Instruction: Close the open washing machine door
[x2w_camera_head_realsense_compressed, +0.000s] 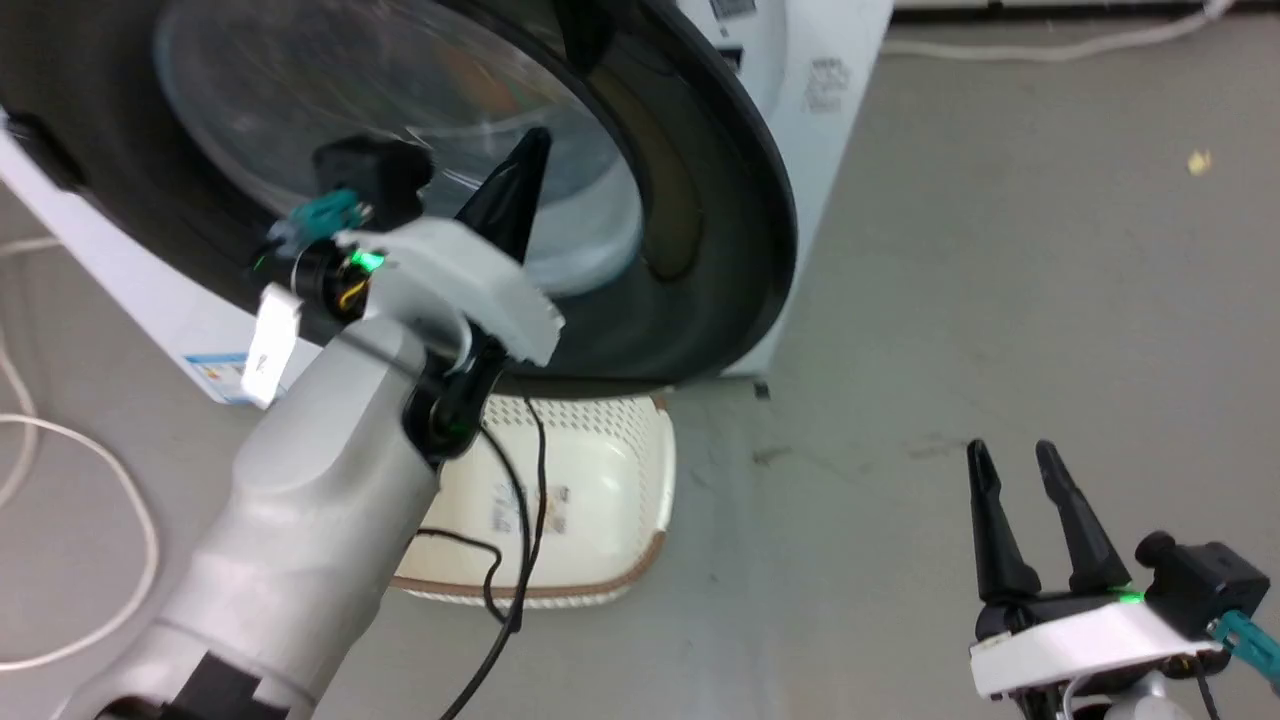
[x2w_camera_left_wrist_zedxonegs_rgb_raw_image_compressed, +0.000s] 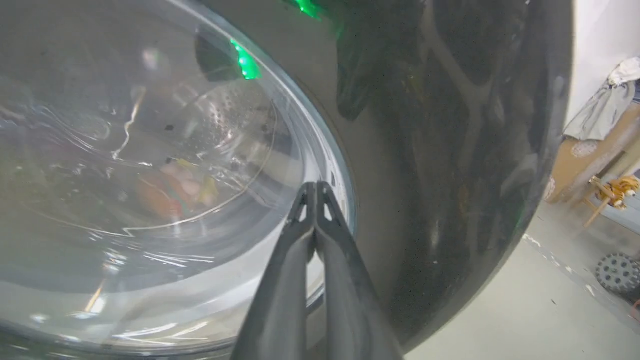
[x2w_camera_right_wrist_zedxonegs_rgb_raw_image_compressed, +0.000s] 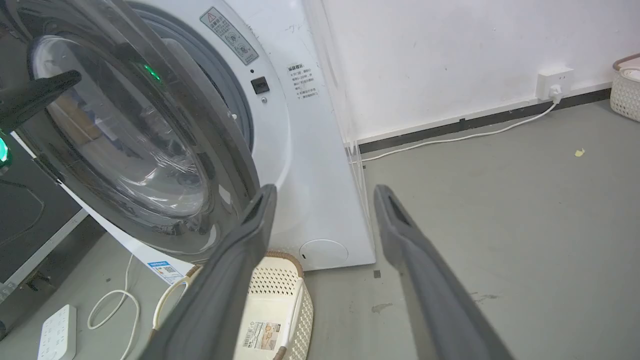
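Note:
The washing machine door (x2w_camera_head_realsense_compressed: 720, 210), black-framed with a bulging glass window (x2w_camera_left_wrist_zedxonegs_rgb_raw_image_compressed: 150, 175), stands ajar from the white washing machine (x2w_camera_right_wrist_zedxonegs_rgb_raw_image_compressed: 305, 150). My left gripper (x2w_camera_left_wrist_zedxonegs_rgb_raw_image_compressed: 316, 186) is shut with nothing between its fingers. Its tips rest at the right rim of the window on the door's outer face (x2w_camera_left_wrist_zedxonegs_rgb_raw_image_compressed: 450, 150); in the head view the left gripper (x2w_camera_head_realsense_compressed: 538, 140) points up against the glass. The right gripper (x2w_camera_head_realsense_compressed: 1012, 452) hangs open and empty over the floor, well right of the machine (x2w_camera_head_realsense_compressed: 830, 90). The right wrist view has the door (x2w_camera_right_wrist_zedxonegs_rgb_raw_image_compressed: 125, 135) tilted away from the drum opening.
A cream perforated basket (x2w_camera_head_realsense_compressed: 600, 470) lies on the floor under the door, also in the right wrist view (x2w_camera_right_wrist_zedxonegs_rgb_raw_image_compressed: 277, 300). A white cable (x2w_camera_head_realsense_compressed: 110, 470) and power strip (x2w_camera_right_wrist_zedxonegs_rgb_raw_image_compressed: 57, 332) lie left of it. Grey floor (x2w_camera_head_realsense_compressed: 1000, 250) stretches to the right. A wall outlet (x2w_camera_right_wrist_zedxonegs_rgb_raw_image_compressed: 555, 80) is behind.

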